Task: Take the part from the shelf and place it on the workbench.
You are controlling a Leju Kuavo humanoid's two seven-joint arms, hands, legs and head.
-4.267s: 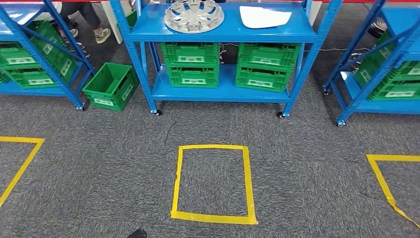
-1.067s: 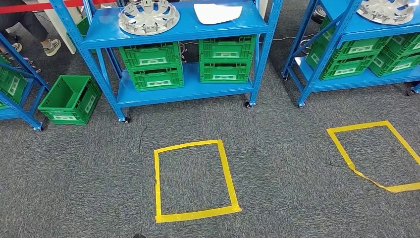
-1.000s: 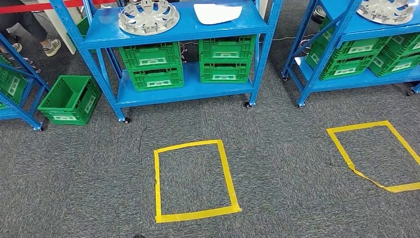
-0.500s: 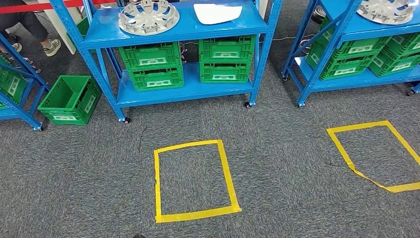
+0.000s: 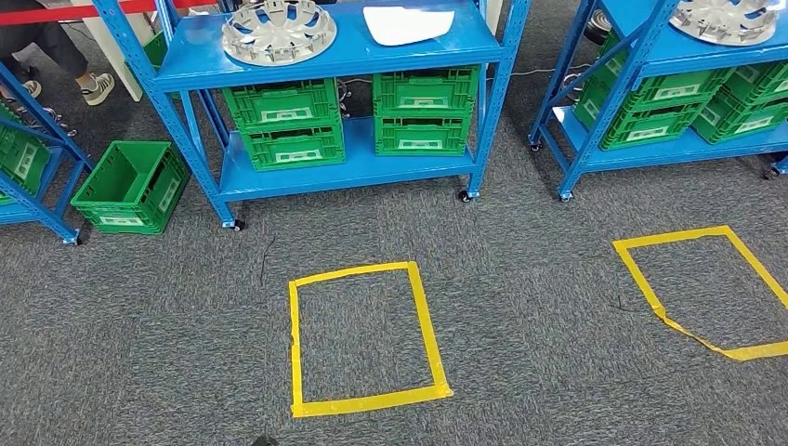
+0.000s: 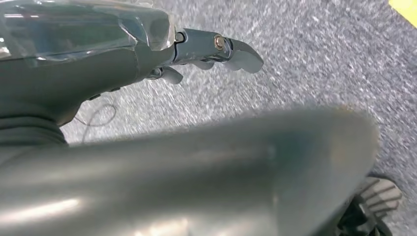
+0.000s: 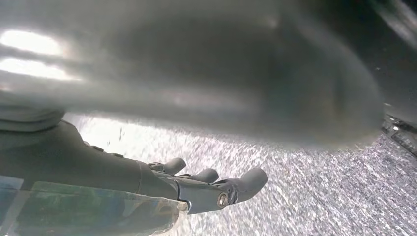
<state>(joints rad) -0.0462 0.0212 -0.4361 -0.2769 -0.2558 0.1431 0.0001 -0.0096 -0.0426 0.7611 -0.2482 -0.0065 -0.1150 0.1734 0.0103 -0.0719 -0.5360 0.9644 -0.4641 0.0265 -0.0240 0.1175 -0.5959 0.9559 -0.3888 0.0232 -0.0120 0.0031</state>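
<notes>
Left hand (image 6: 206,54) hangs over grey carpet (image 5: 520,279), fingers apart and straight, holding nothing; right hand (image 7: 206,189) likewise over carpet, fingers spread, empty. Nearest on the floor: yellow tape rectangle (image 5: 295,334); second tape rectangle (image 5: 650,297) off to the right. Beyond, blue shelf (image 5: 344,56) on castors; silver hubcap (image 5: 279,30) lies flat on its top level, left side; white sheet (image 5: 407,24) beside it; green crates (image 5: 283,121) on the lower level. Open green crate (image 5: 130,186) on floor at left; second hubcap (image 5: 725,19) on right-hand shelf (image 5: 650,56).
</notes>
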